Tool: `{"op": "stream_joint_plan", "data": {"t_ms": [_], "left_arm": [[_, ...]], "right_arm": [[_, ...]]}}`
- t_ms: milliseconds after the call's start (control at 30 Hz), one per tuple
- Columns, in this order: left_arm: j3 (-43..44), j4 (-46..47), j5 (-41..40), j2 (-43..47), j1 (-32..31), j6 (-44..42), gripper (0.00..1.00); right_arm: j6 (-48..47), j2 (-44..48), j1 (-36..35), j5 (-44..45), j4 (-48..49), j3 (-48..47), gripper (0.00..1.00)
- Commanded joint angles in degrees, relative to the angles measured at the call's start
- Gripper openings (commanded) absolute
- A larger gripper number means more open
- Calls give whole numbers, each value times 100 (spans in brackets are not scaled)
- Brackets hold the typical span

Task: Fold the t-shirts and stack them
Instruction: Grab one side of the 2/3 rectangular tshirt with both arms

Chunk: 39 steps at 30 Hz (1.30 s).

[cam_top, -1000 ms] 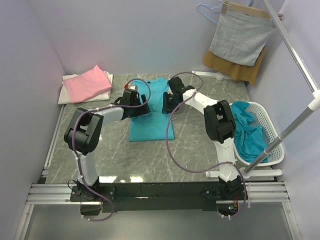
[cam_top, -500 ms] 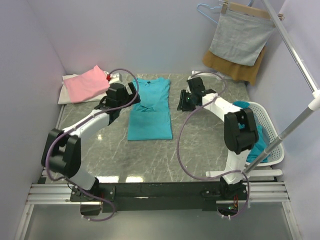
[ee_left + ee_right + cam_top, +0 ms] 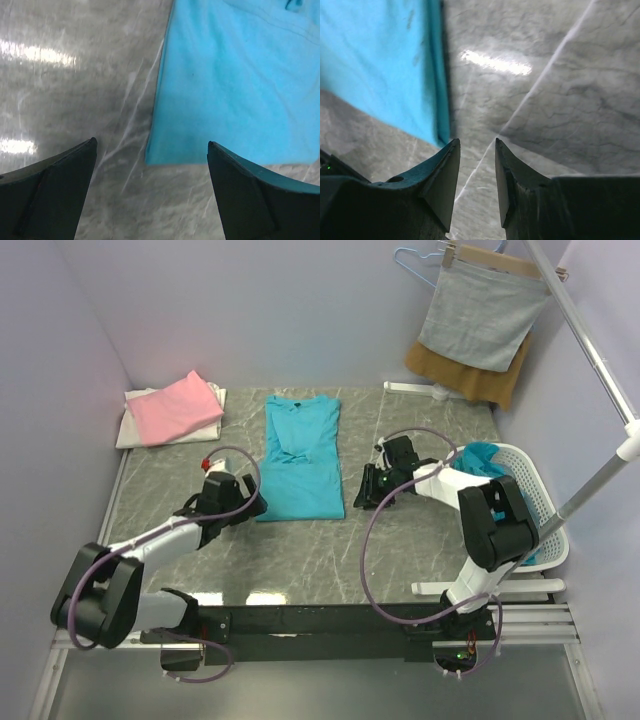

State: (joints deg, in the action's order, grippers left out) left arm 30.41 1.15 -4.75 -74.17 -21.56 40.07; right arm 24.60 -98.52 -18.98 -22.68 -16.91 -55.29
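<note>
A teal t-shirt [image 3: 300,460] lies flat on the grey marble table, folded into a long narrow strip with its collar at the far end. My left gripper [image 3: 240,508] is open and empty, low over the table at the shirt's near left corner; in the left wrist view that corner [image 3: 240,75] lies between its wide-apart fingers [image 3: 50,190]. My right gripper [image 3: 368,492] is just right of the shirt's near right corner, narrowly open and empty; the shirt's edge [image 3: 375,65] shows left of it. A folded pink shirt [image 3: 175,408] lies on a white one at the back left.
A white laundry basket [image 3: 545,530] holding more teal shirts [image 3: 495,500] stands at the right edge. Grey and brown cloths [image 3: 480,320] hang on a rack at the back right. A slanted metal pole [image 3: 600,370] runs along the right side.
Both arms have pulled back from the shirt's far half to its near corners. The shirt now lies released and narrow on the table.
</note>
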Motion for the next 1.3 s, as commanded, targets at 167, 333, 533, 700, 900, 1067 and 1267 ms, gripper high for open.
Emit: {"op": "stream_joint_plan", "data": {"t_ms": [167,333,533,700,900,1067,1267], "left_arm": [[-747,719,431,851,-6,194,96],[-880,1045,730,764,-6,202,93],[-993,1623,1046,211,-6,387,83],[-1003,1986,1170,-281,-6,440,79],[-862,2205,1249,-703,-6,396,69],[-853,2320,1363,-976,-6,405,43],[-827,1934,1284,-652,-6,335,1]], "right_arm": [[247,342,-176,-650,802,492,42],[475,1,-299,-931,1128,493,42],[572,-317,-580,-896,1102,273,42],[669,-624,-730,-852,1198,124,42],[686,-835,-738,-844,1216,-26,42],[678,-915,-738,-826,1172,-149,34],[590,-695,-739,-589,1023,-114,0]]}}
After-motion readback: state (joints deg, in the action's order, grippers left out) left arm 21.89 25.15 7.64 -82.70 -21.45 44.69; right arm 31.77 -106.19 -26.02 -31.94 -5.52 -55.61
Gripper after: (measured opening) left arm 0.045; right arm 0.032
